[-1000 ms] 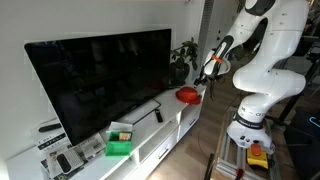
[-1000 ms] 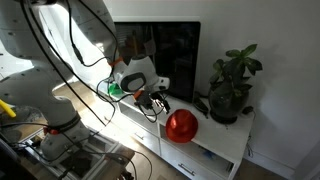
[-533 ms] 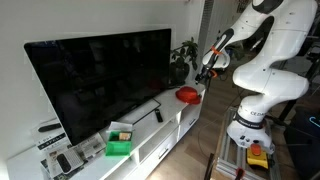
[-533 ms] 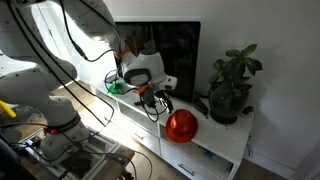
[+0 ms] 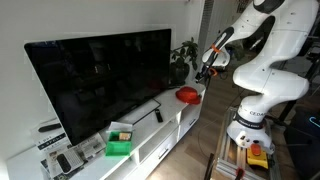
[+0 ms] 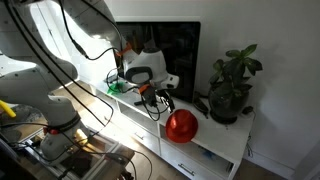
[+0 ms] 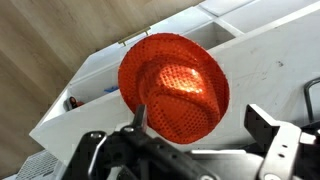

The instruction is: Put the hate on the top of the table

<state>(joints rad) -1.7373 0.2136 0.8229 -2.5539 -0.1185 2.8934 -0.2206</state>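
Note:
The red hat (image 5: pixel 186 95) lies on the top of the white table (image 5: pixel 152 130), near its end by the plant. It shows in both exterior views, here too (image 6: pixel 181 126) on the table (image 6: pixel 237 140). My gripper (image 5: pixel 203 70) hangs just above and beside the hat, open and empty, also seen from the other side (image 6: pixel 156 98). In the wrist view the hat (image 7: pixel 173 85) rests on the table top (image 7: pixel 255 55), apart from my spread fingers (image 7: pixel 205 125).
A large black TV (image 5: pixel 100 80) stands on the table. A potted plant (image 6: pixel 230 85) stands at the end behind the hat. A green box (image 5: pixel 119 146), a black remote (image 5: pixel 157 115) and small devices (image 5: pixel 60 160) lie further along.
The gripper has moved up and back a little from the hat over the last second. The hat has stayed where it lies.

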